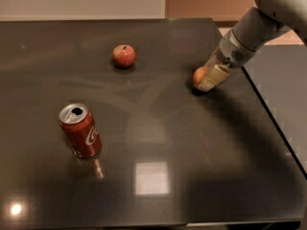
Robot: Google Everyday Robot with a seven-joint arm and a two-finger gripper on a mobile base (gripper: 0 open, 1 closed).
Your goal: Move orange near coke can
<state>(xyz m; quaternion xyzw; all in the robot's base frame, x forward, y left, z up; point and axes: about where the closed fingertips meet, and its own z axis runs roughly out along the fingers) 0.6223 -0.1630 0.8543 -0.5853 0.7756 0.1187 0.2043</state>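
Observation:
The orange [197,76] rests on the dark table [158,128] near its right edge. My gripper [205,82] comes down from the upper right and is right at the orange, covering its right side. The coke can [80,131] stands upright at the front left, far from the orange, its opened silver top showing.
A red apple [123,55] with a stem sits at the back, left of centre. The table's right edge [268,114] runs just right of the gripper, with grey floor beyond. A bright light reflection lies on the table at the front centre.

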